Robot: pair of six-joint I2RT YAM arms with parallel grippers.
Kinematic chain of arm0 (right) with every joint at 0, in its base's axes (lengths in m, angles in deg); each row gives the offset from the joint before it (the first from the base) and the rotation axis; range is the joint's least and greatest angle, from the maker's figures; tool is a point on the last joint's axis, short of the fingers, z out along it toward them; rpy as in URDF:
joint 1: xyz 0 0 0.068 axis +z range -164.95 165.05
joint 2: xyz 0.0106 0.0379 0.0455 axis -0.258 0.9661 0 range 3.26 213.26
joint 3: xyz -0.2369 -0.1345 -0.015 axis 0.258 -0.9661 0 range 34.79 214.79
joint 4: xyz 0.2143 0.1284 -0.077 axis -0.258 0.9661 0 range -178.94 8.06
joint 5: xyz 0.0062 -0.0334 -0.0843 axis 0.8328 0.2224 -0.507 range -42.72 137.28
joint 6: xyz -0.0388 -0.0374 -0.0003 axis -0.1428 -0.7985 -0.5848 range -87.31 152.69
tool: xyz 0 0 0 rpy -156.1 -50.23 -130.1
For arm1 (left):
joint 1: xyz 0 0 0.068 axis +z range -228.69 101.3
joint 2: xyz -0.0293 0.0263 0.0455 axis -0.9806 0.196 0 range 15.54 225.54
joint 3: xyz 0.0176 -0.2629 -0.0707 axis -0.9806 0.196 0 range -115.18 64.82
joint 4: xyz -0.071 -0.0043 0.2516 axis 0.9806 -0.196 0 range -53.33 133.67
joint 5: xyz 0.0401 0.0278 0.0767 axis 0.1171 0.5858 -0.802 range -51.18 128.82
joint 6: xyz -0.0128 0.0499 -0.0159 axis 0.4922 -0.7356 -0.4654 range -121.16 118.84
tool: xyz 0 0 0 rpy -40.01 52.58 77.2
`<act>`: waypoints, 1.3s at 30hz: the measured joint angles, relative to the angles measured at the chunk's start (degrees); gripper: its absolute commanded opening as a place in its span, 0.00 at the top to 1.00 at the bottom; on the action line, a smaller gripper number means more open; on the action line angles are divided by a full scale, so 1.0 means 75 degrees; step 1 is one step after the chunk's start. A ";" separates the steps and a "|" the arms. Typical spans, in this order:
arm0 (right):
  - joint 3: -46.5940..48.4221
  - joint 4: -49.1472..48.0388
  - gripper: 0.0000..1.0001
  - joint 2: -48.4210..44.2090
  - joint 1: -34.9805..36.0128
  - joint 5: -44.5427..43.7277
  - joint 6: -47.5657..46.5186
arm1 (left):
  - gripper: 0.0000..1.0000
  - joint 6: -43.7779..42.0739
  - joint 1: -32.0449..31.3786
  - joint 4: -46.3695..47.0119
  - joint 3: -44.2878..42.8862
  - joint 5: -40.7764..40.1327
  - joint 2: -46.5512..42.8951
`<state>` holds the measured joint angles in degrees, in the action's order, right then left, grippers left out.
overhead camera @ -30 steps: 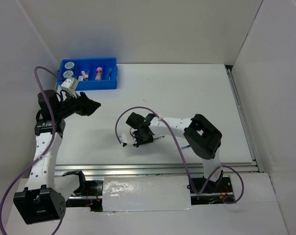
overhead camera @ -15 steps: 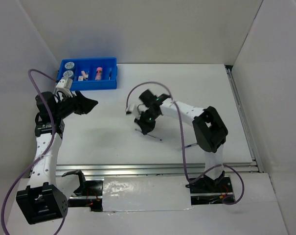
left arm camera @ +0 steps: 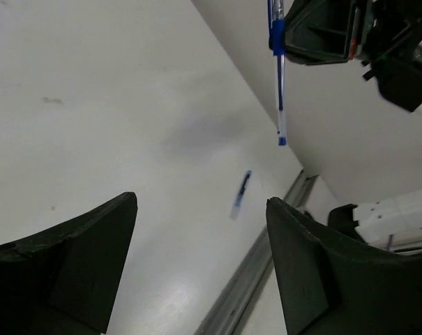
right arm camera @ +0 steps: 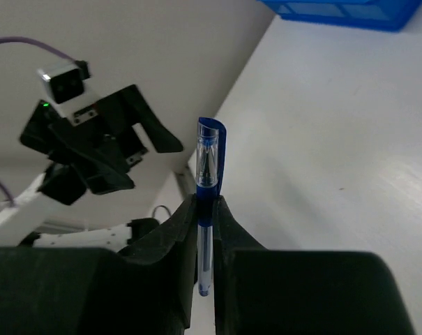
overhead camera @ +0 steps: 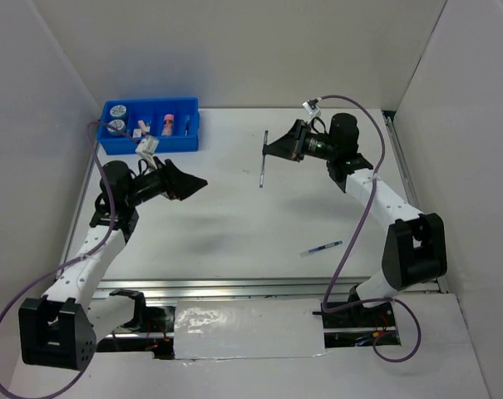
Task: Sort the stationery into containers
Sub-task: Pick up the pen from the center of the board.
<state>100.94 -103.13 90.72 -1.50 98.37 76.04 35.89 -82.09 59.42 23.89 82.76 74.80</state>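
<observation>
My right gripper (overhead camera: 272, 150) is shut on a thin blue pen (overhead camera: 263, 160), held above the middle of the table; the pen (right arm camera: 206, 202) stands pinched between the fingers in the right wrist view, and it shows in the left wrist view (left arm camera: 278, 70). A second blue pen (overhead camera: 321, 248) lies on the table at the right front, also in the left wrist view (left arm camera: 240, 194). My left gripper (overhead camera: 193, 183) is open and empty, raised over the left of the table. The blue tray (overhead camera: 151, 143) at the back left holds two tape rolls (overhead camera: 116, 117), white erasers (overhead camera: 140, 128) and a pink tube (overhead camera: 168, 123).
White walls enclose the table on the left, back and right. A metal rail (overhead camera: 268, 286) runs along the front edge. A purple cable (overhead camera: 361, 191) loops beside the right arm.
My right arm has lifted the pen from the table's middle and swung it back and right. My left gripper has moved right, away from the tray.
</observation>
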 measured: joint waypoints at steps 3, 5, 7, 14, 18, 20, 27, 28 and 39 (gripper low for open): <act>-0.0338 -0.0828 1.00 -0.0035 0.0108 0.0041 0.1151 | 0.14 0.0586 -0.0376 0.0557 0.0003 0.0105 0.0455; -0.0469 -0.1172 1.00 -0.0035 0.0105 0.0017 0.1711 | 0.16 0.0880 -0.0624 0.0781 -0.0058 0.0125 0.0769; -0.0548 -0.1515 1.00 -0.0035 0.0102 -0.0015 0.2218 | 0.18 0.0997 -0.0892 0.0799 -0.0274 0.0122 0.1110; -0.0673 -0.2092 1.00 -0.0035 0.0117 -0.0175 0.3013 | 0.23 0.1510 -0.1428 0.1422 -0.1067 0.0119 0.2139; -0.0749 -0.2174 1.00 -0.0032 0.0125 -0.0213 0.3139 | 0.23 0.1760 -0.1746 0.1740 -0.1323 0.0128 0.2608; -0.0766 -0.2180 1.00 -0.0017 0.0125 -0.0256 0.3182 | 0.23 0.1859 -0.1915 0.1775 -0.1501 0.0134 0.2795; -0.0766 -0.2209 1.00 0.0079 0.0149 -0.0297 0.3223 | 0.23 0.1886 -0.2489 0.1985 -0.2154 0.0280 0.3203; -0.0766 -0.2212 1.00 0.0090 0.0157 -0.0297 0.3235 | 0.23 0.1886 -0.2541 0.2005 -0.2224 0.0297 0.3252; -0.0761 -0.2235 1.00 0.0189 0.0175 -0.0297 0.3305 | 0.39 0.1851 -0.2728 0.1883 -0.2358 0.0312 0.3579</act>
<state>95.23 -119.90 92.14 -0.19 96.14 100.83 49.77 -102.55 73.54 6.21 85.10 101.64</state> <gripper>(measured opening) 0.163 0.657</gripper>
